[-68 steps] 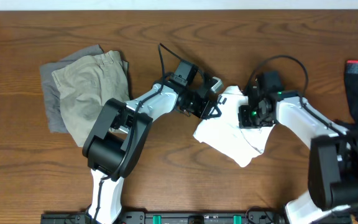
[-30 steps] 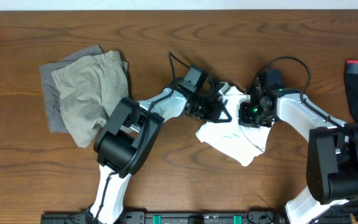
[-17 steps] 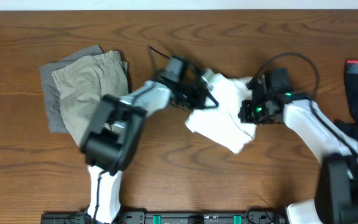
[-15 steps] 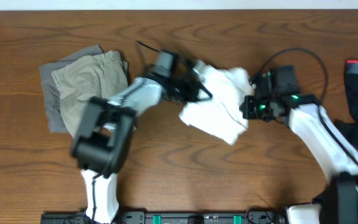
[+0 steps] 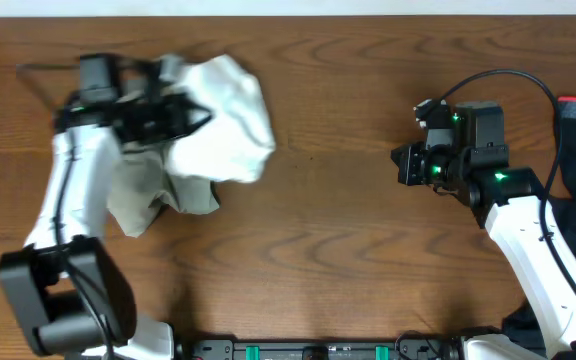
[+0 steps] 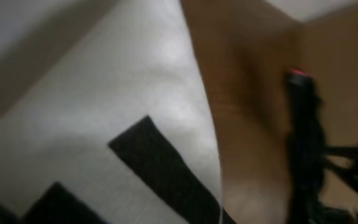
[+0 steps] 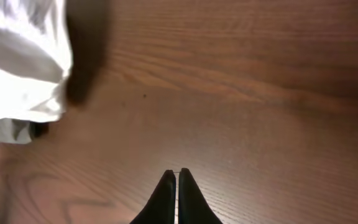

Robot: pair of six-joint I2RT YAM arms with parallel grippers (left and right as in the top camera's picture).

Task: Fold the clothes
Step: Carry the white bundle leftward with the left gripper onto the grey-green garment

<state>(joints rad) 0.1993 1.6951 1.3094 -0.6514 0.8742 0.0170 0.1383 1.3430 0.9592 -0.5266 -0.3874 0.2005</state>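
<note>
Clamping the white T-shirt (image 5: 226, 125) is the left gripper (image 5: 190, 117); right gripper (image 7: 177, 173) closed.

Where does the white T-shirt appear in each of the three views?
Overhead: white T-shirt bunched at upper left, above the khaki shorts.
Left wrist: white T-shirt fills the left side, close and blurred.
Right wrist: white T-shirt in the top-left corner.
Shared landmark: the wooden table, visible to the shirt's right in every view.
</note>
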